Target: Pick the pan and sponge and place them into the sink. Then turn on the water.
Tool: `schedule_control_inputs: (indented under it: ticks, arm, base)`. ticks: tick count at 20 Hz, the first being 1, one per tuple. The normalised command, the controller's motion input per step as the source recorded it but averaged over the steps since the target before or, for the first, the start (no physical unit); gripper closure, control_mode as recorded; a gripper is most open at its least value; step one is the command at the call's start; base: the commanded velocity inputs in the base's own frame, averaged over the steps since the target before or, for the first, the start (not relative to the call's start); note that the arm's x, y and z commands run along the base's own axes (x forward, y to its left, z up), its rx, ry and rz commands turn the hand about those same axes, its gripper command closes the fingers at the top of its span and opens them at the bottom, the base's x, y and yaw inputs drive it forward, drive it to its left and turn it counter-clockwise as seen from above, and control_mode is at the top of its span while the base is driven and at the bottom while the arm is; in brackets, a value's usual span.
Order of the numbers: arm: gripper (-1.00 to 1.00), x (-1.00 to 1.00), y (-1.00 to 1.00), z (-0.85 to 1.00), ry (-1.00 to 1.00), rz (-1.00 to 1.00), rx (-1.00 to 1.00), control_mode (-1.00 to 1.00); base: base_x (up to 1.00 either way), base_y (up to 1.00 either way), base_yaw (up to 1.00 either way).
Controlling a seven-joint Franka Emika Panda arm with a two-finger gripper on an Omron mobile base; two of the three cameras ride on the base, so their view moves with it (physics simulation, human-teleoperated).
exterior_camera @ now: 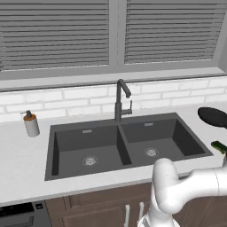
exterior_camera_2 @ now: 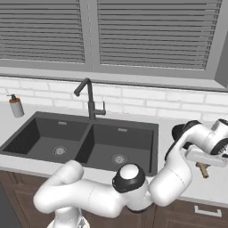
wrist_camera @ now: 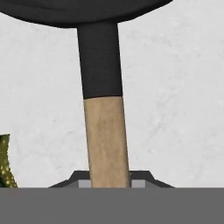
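Pan (exterior_camera: 213,116): shallow round black body, handle black near the bowl then pale wood (wrist_camera: 106,140) toward the end. It sits on the bench (exterior_camera: 22,164) right of the sink (exterior_camera: 124,146), well clear of the basins. Hand view looks straight along the handle; jaws clenched on the wooden part, handle running between the gripper (wrist_camera: 110,183) tips.

Sponge (exterior_camera: 219,146): green block, just in front of the pan by the sink's right edge; in the hand view a speckled green-yellow corner (wrist_camera: 5,162) lies beside the handle, apart from it.

Sink: dark grey, two basins, round metal drain in each, dark gooseneck faucet (exterior_camera: 120,99) behind the divider. Soap dispenser (exterior_camera: 31,123) on the bench, far left.

Right base view: the arm's forearm covers most of the pan; only the wooden handle end (exterior_camera_2: 203,170) shows below the hand.
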Motion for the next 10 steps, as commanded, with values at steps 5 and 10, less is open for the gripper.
schedule_control_inputs:
  ticks: [5, 10]
  arm:
    - [1.0, -0.45, 0.54, 0.01, -0.21, 0.0, -0.01, -1.0]
    - [1.0, -0.24, 0.8, 0.24, -0.17, 0.0, -0.01, -1.0]
  base:
    - [0.0, 0.0, 0.0]
    - [0.0, 0.0, 0.0]
